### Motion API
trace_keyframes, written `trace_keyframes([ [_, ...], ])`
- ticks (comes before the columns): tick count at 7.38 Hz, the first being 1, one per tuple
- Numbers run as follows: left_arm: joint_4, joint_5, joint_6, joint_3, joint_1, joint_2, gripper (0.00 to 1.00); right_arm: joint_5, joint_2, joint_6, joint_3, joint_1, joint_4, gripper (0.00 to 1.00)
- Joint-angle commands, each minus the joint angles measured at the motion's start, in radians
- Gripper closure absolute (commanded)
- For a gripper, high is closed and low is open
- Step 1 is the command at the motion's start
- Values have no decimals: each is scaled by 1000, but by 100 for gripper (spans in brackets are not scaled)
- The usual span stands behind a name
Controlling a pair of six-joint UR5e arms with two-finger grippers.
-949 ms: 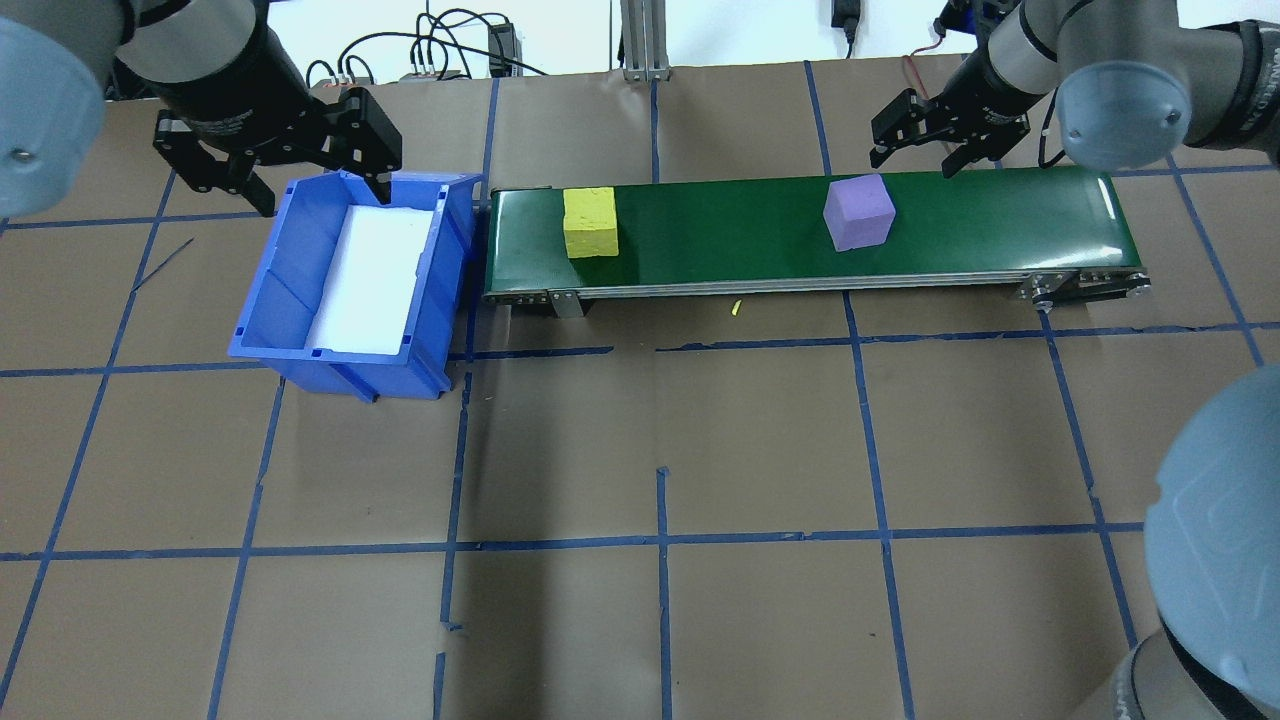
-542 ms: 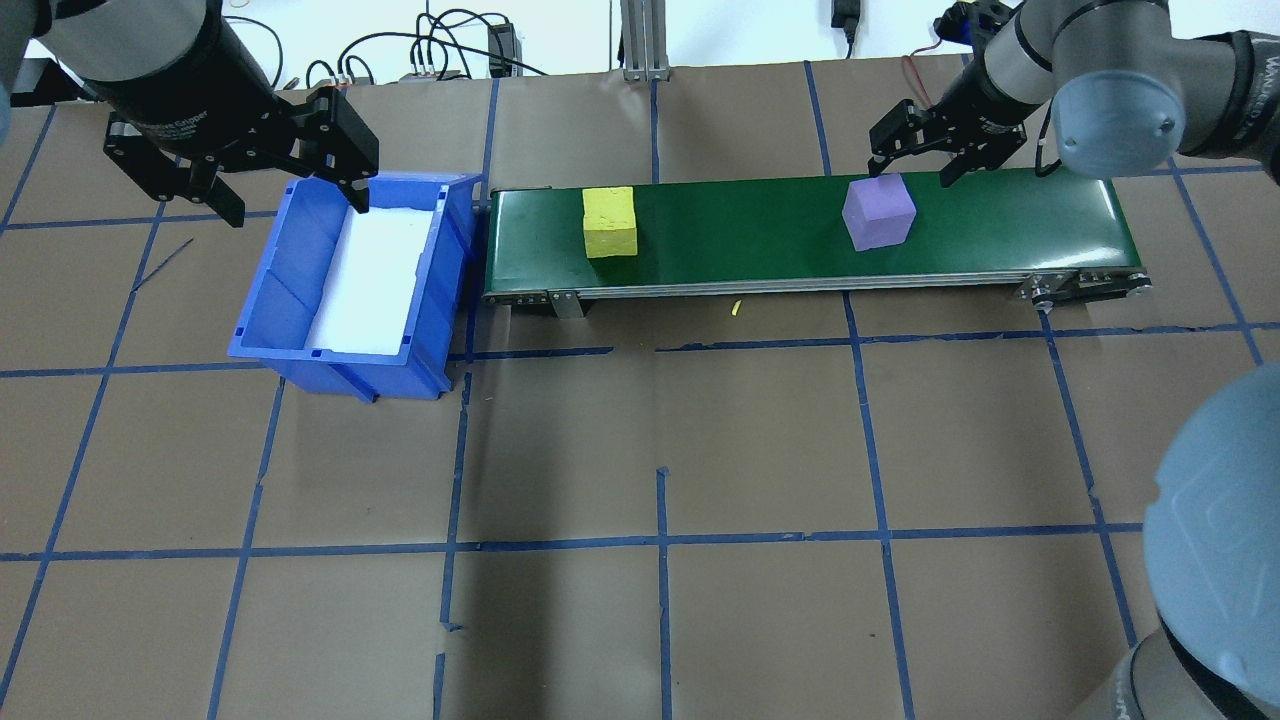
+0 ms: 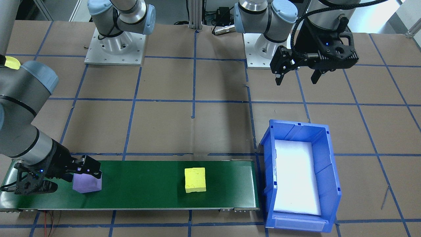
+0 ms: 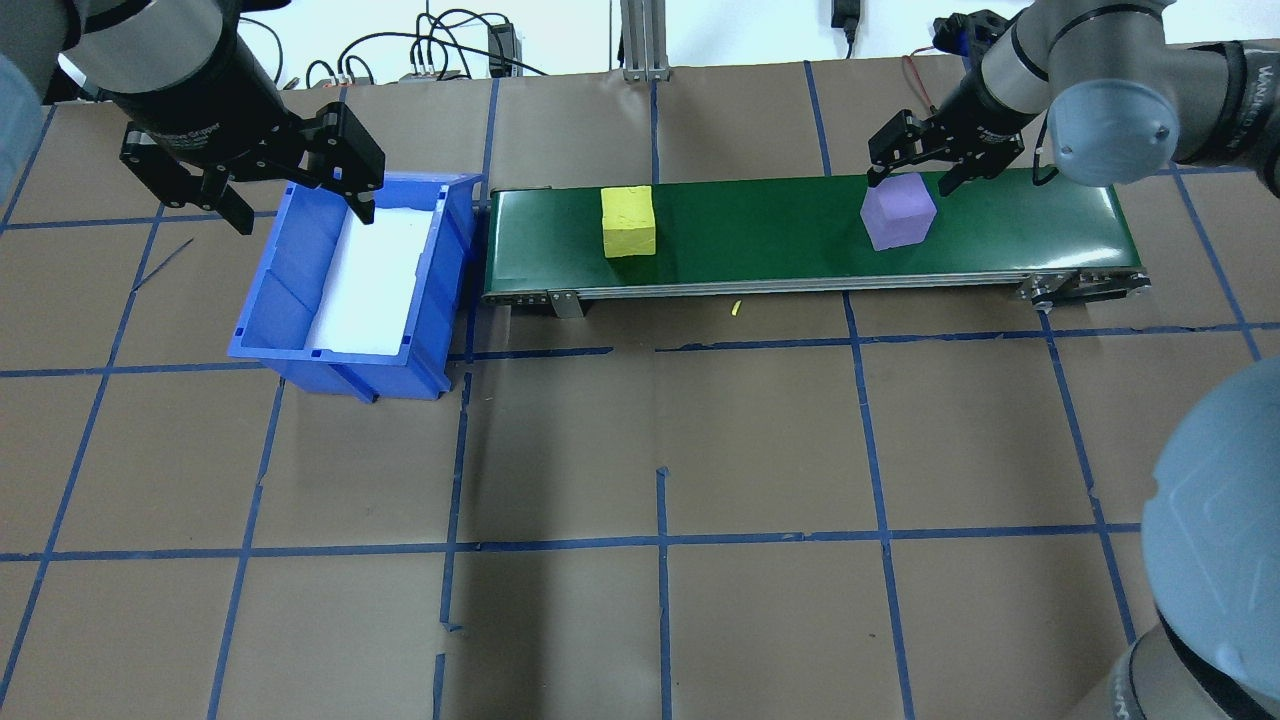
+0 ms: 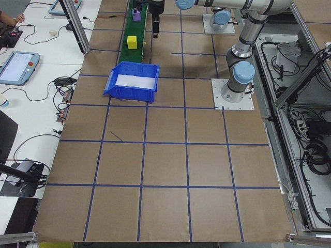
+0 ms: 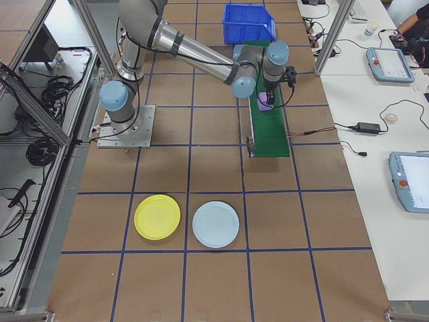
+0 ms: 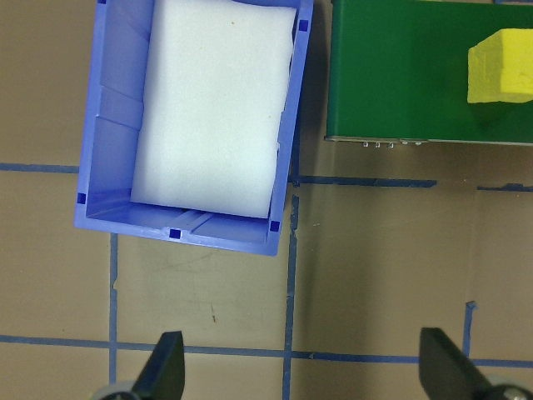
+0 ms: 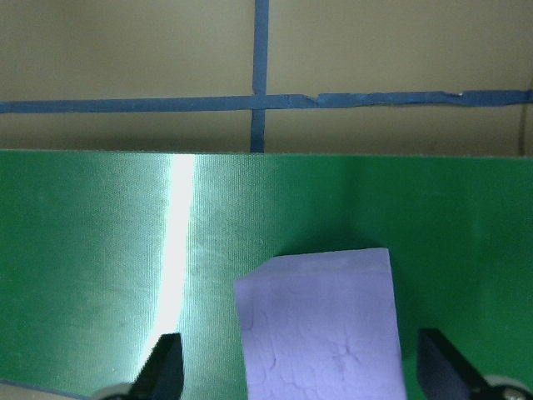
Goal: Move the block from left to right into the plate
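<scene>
Straddling the purple block (image 4: 898, 212) at upper right, the spread right hand (image 4: 910, 168) is lining up to grasp it.

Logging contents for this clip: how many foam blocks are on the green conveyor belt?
2. A yellow foam block sits nearer the blue plastic bin; a purple foam block sits farther along the green conveyor belt, between the right gripper's open fingers. None seems hidden.

My left wrist camera looking straight down, blue bin (image 7: 98, 125) with a white foam liner (image 7: 212, 108) at upper left, green belt (image 7: 400, 75) just beside it, yellow block (image 7: 500, 67) at the right edge, left gripper (image 7: 304, 371) fingertips wide apart over taped brown paper.
</scene>
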Motion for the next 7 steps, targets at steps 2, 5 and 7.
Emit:
trace_keyframes([
  [2,-7,2,58,-10,7,0,0,-81,9,-14,39,-4,-58,9],
  [5,0,-8,56,-12,8,0,0,-94,1,-36,57,-57,-78,53],
  [7,-9,-7,43,-12,8,0,0,-172,-4,-124,21,-179,-67,57],
])
